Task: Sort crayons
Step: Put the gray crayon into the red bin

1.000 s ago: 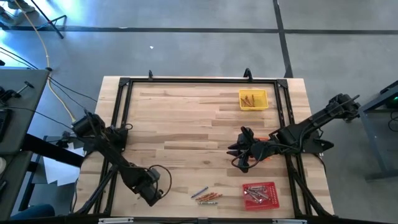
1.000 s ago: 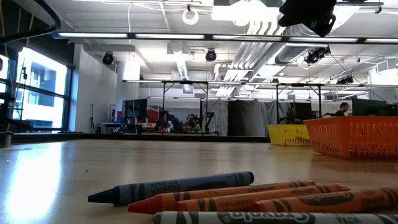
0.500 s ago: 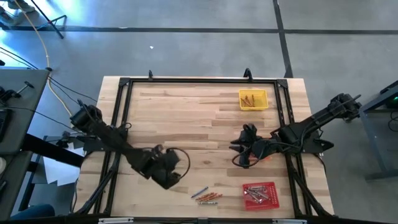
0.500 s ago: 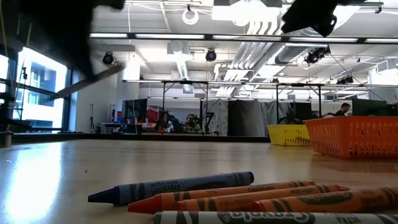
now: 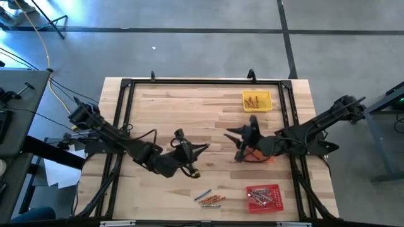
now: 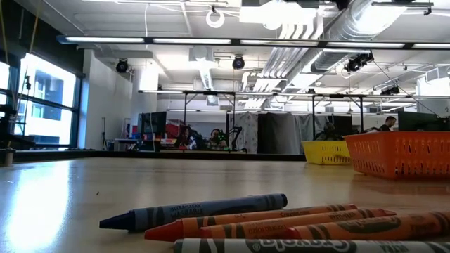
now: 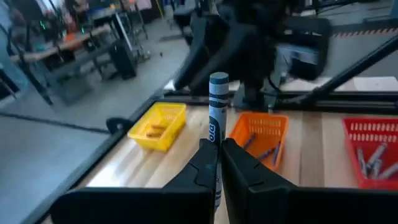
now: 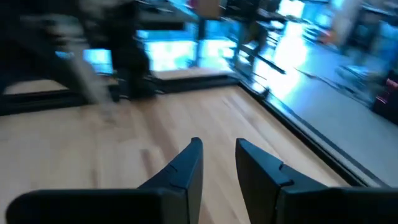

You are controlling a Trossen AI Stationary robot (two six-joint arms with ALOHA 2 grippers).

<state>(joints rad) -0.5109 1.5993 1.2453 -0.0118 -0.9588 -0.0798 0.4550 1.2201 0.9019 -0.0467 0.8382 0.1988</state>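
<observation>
The left gripper (image 7: 219,155) is squeezed tight on a whitish-grey crayon (image 7: 217,118) that stands up between its two fingers. In the view from above, this gripper (image 5: 201,149) hangs over the middle of the table (image 5: 183,110).

Just ahead of it sits the orange tray (image 7: 261,134), which has a few crayons inside. Off to one side of that is the yellow tray (image 7: 158,126), and to the other side the red tray (image 7: 372,144).

The right gripper (image 5: 235,146) hangs close by, facing the left one, with its fingers a little apart and nothing between them.

Back behind the left gripper, near the table's front edge, more loose crayons (image 5: 209,199) lie in a small bunch, waiting.

To do this step well, I think the left gripper should keep its squeeze, hold the crayon out to the right gripper, and only let go once that has closed on it, so the crayon does not fall.
</observation>
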